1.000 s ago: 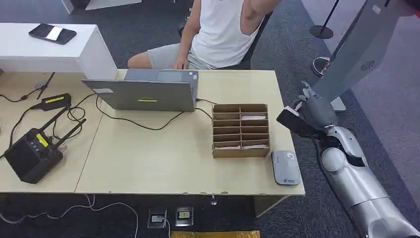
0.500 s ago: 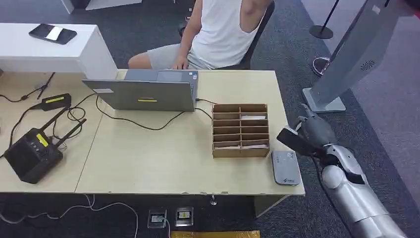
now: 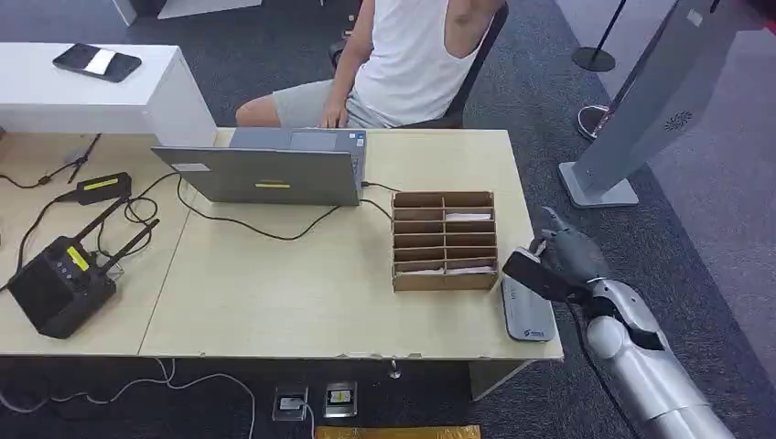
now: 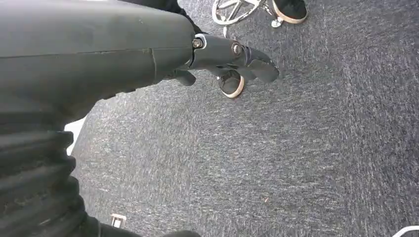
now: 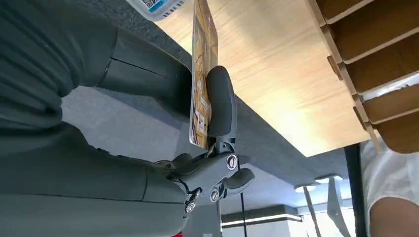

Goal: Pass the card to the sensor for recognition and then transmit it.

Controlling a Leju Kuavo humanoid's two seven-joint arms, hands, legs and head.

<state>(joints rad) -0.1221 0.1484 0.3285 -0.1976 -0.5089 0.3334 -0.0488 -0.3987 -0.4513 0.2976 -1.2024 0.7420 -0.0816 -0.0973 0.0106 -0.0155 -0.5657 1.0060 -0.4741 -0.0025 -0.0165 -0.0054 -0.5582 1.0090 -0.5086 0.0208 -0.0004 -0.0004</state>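
The right hand (image 3: 565, 259) has come down and in toward the table (image 3: 302, 293) since 1 second ago, its thumb and fingers pinching the card (image 3: 533, 275), which is now above the far edge of the grey sensor (image 3: 527, 311) at the table's right front corner. The cardboard rack (image 3: 446, 240) stands just left of the sensor, with open carpet to the right. The left hand (image 4: 232, 57) hangs over the floor, fingers loosely apart, holding nothing.
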